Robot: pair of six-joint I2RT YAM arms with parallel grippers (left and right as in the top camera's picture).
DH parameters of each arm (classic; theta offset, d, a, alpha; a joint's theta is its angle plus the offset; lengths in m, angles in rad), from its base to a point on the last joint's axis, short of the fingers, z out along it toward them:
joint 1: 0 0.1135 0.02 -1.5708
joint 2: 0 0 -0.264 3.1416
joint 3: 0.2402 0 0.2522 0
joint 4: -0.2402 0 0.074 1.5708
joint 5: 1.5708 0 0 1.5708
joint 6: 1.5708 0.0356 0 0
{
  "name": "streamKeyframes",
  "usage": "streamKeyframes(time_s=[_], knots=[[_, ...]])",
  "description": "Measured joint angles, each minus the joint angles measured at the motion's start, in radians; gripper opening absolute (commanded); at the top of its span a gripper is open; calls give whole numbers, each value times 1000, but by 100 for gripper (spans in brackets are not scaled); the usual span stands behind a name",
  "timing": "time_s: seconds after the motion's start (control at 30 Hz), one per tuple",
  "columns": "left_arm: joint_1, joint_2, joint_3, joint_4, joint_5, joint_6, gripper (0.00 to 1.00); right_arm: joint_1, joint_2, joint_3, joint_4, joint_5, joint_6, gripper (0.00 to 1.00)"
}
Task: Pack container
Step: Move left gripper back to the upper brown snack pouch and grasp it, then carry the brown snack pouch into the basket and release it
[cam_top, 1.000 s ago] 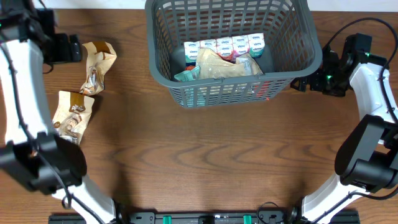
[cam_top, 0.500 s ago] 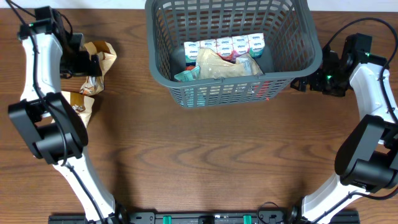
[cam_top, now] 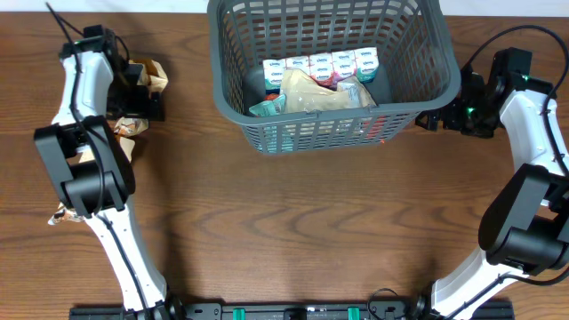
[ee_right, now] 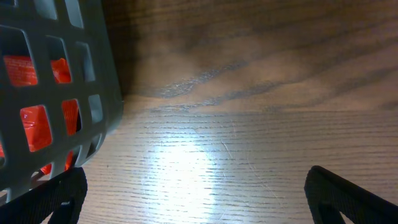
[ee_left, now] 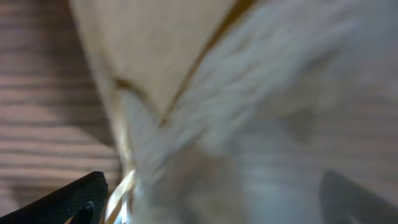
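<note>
Container (cam_top: 233, 105) sits at 12 o'clock on the table (cam_top: 293, 222), and we can see a row of small cartons (cam_top: 320, 64) and a tan pouch (cam_top: 311, 93) inside it. The left gripper (cam_top: 147, 100) hangs over a tan snack bag (cam_top: 153, 75) out at 10 o'clock, jaws spread wide. The bag fills its blurry wrist view, and we can't tell if they touch. The right gripper (cam_top: 428, 119) is wide open and empty too, just beside the container's near right corner, around 2 o'clock.

white arm links (cam_top: 532, 114), black joints (cam_top: 84, 182) — black fingers (ee_right: 348, 198), green light (cam_top: 468, 111) on one.
</note>
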Motion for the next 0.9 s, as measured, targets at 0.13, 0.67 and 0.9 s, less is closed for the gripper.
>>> streamKeyframes(time_s=[0.13, 0.67, 0.9], knots=[[-6, 1, 0, 6, 0, 1, 93, 0, 0, 0, -11, 0, 0, 99], [-5, -2, 2, -39, -9, -8, 6, 0, 0, 0, -29, 25, -7, 99], [-4, -4, 3, -69, -5, -83, 6, 0, 0, 0, -29, 26, -8, 99]])
